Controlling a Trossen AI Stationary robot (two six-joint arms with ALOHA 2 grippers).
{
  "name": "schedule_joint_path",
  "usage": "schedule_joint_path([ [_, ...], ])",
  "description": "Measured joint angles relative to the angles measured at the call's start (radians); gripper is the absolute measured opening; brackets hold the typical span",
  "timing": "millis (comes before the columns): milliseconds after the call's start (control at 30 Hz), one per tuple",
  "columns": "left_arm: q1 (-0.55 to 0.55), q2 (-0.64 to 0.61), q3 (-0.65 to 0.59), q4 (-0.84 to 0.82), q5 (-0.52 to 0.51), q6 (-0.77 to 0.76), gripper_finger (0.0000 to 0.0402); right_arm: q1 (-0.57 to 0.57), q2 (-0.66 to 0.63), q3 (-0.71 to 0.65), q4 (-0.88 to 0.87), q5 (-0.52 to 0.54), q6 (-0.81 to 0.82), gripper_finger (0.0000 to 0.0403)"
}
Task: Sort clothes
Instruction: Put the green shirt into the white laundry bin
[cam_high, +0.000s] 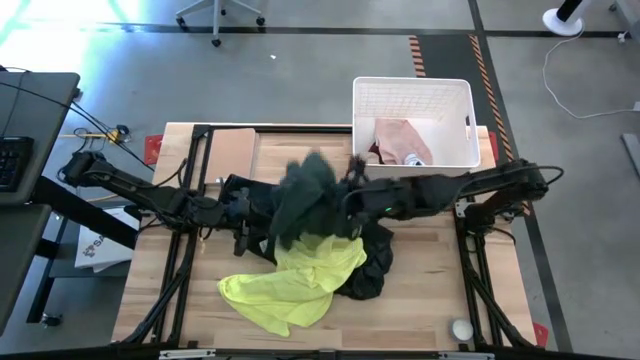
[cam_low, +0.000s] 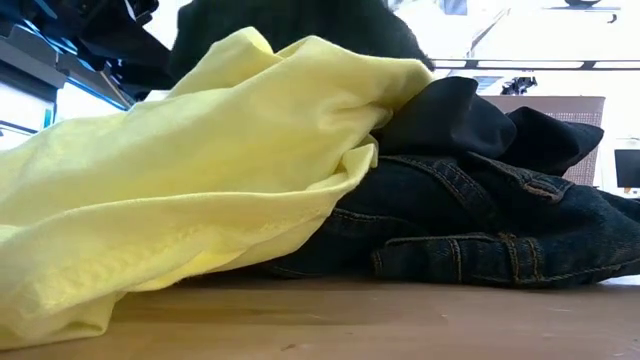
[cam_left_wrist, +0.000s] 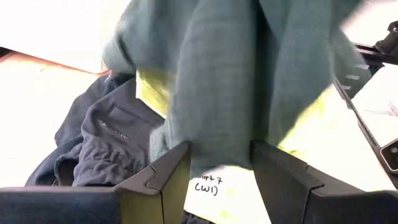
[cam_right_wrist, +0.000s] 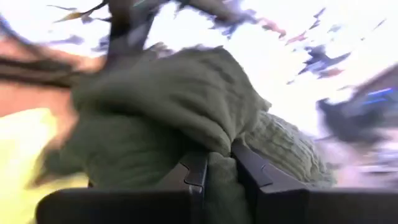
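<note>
The right tool (cam_right_wrist: 217, 171) pinches the knitted dark green garment (cam_high: 305, 195) above mid-surface; the left tool (cam_left_wrist: 221, 174) stands open beneath it. On the pale wooden surface (cam_high: 420, 290) lie crumpled neon yellow cloth (cam_high: 290, 280) and dark denim (cam_low: 480, 235); a white slatted basket (cam_high: 412, 95) holds pink fabric (cam_high: 400, 140) at the far edge, over grey floor

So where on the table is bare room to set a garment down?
Bare wood lies between the black clothes and the small ball, and beside the basket on its left. The middle is crowded: yellow garment, both arms, lifted dark green garment.
</note>
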Motion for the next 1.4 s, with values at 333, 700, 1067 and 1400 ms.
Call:
schedule_joint_path([
  [333, -0.001, 0.007, 0.000, -0.002, -0.019, 0.001, 0.0165, -0.080, -0.013, 0.325, 0.171, 0.582, -0.609, 0.0028],
  [700, -0.008, 0.008, 0.000, -0.016, -0.021, -0.013, 0.0165, -0.392, -0.073, 0.481, -0.333, 0.527, -0.344, 0.0030],
  [1067, -0.021, 0.009, 0.000, -0.020, -0.049, -0.015, 0.0165, -0.744, -0.085, 0.160, -1.060, 0.125, 0.364, 0.0043],
  [1400, -0.021, 0.009, 0.000, -0.021, -0.050, -0.014, 0.0165, -0.817, -0.085, -0.030, -0.929, 0.072, 0.342, 0.0153],
])
